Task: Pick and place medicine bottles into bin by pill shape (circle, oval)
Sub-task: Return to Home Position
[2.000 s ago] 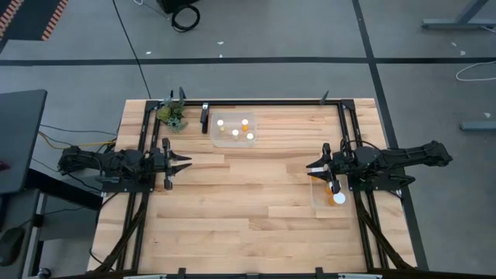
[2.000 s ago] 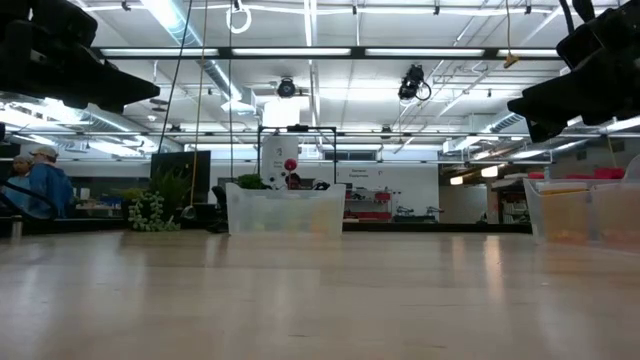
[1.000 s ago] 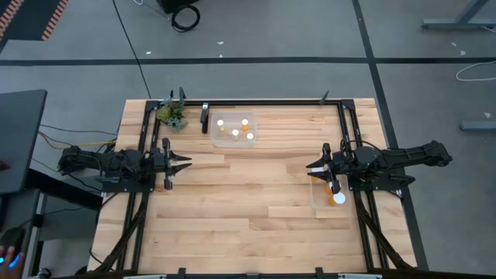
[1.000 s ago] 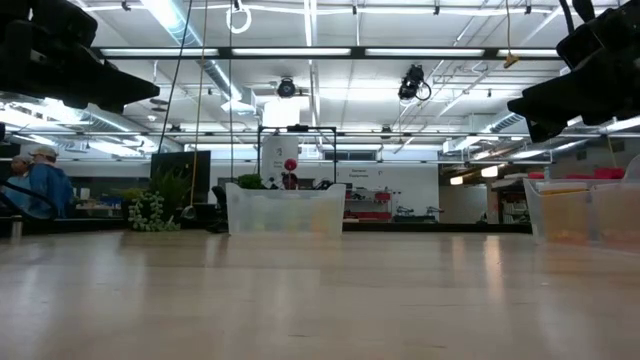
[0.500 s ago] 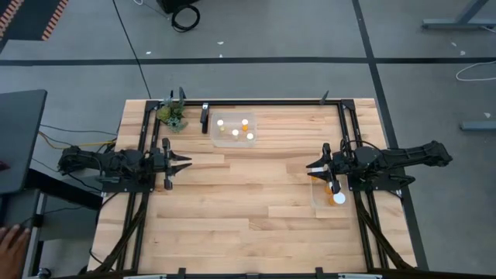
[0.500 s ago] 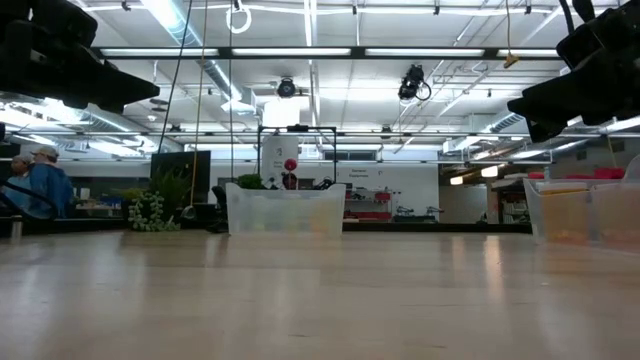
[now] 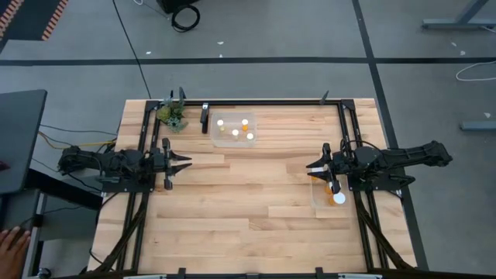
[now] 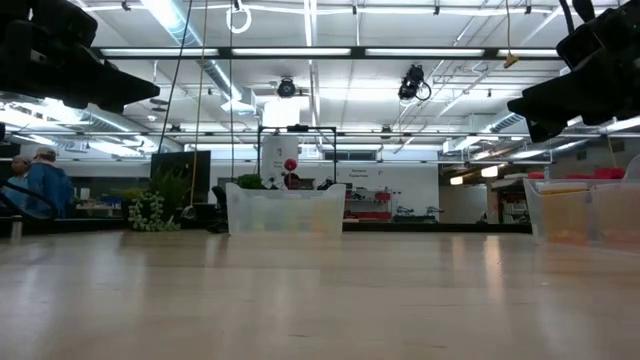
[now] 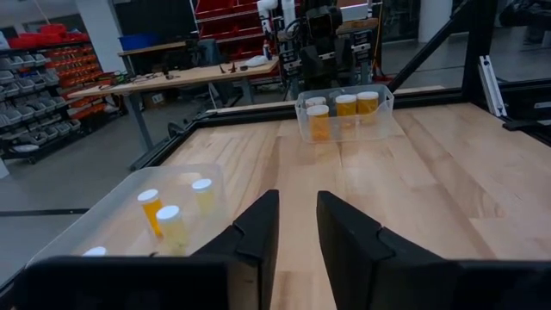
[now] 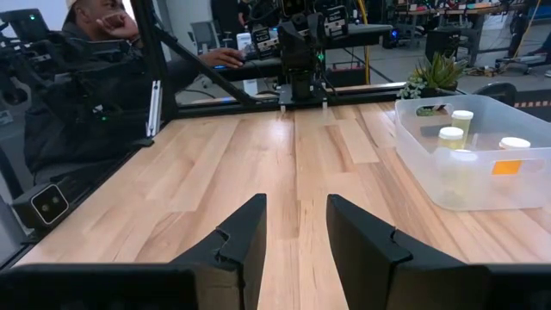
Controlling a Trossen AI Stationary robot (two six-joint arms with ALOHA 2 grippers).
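Several medicine bottles (image 7: 235, 129), amber with white caps, stand in a clear bin (image 7: 221, 139) at the table's far middle, also seen in the left wrist view (image 9: 160, 217) and the right wrist view (image 10: 453, 136). More bottles (image 9: 345, 107) stand in a second clear bin (image 7: 319, 203) at the right, below my right arm. My left gripper (image 9: 298, 226) hovers level at the table's left, its fingers a narrow gap apart with nothing between. My right gripper (image 10: 295, 231) hovers level at the right, above that second bin's edge, fingers slightly apart and holding nothing.
A small potted plant (image 7: 171, 115) sits at the far left corner. A dark metal frame (image 7: 271, 101) runs along the table's far edge and sides. Bare wood (image 7: 248, 194) lies between the two arms. A person (image 10: 95, 77) sits beyond the table's left side.
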